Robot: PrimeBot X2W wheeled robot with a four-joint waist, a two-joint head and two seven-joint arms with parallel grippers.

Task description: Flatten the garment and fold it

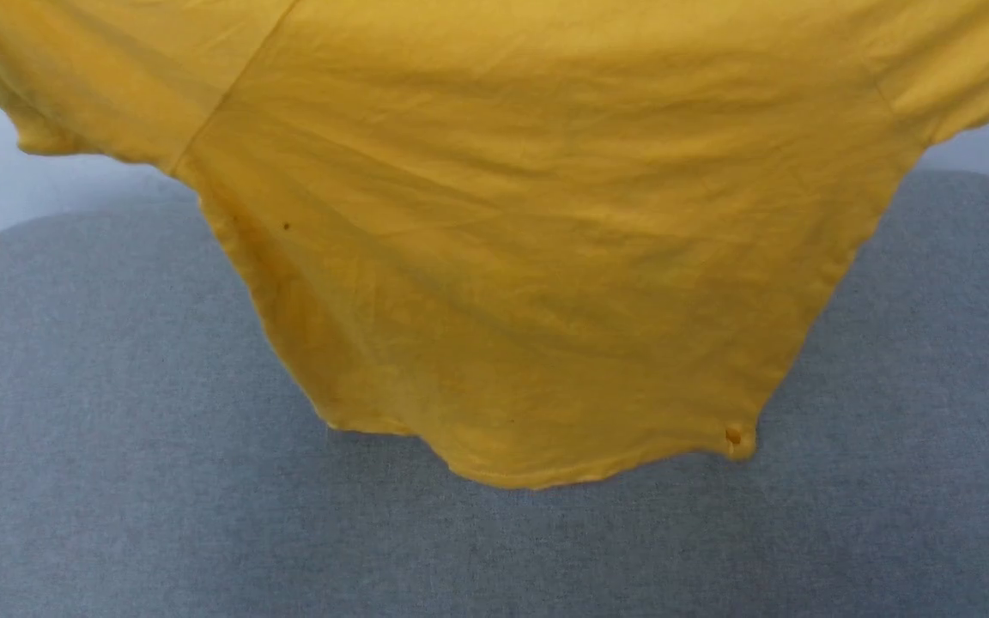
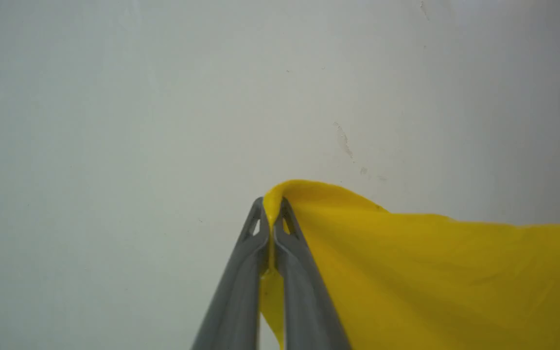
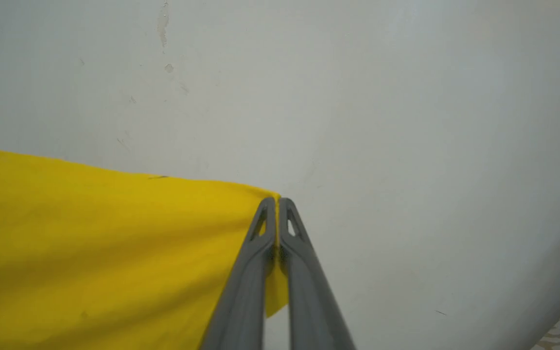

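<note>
Head view: the yellow shirt hangs spread in the air above a grey cloth-covered surface, sleeves uppermost and the hem lowest; whether the hem touches the surface cannot be told. A small puckered spot sits on the hem toward the robot's right. Left wrist view: the left gripper is pinched tight on a fold of the shirt, no gap between its fingers, and the cloth runs off taut to that view's right before a pale wall. Right wrist view: the right gripper is likewise clamped on an upper edge of the shirt, the cloth stretching away to that view's left. The step in hand appears to be laying the shirt out flat before any fold. It is best done by lowering both hands together and level, so that the hem meets the surface first, then drawing the upper edge away from the hem so the body unrolls without creases. Tension between the two grips should be even: too slack and the middle sags into folds; too tight and the thin cloth may slip from a pinch. Release should follow only once the sleeves lie down.
</note>
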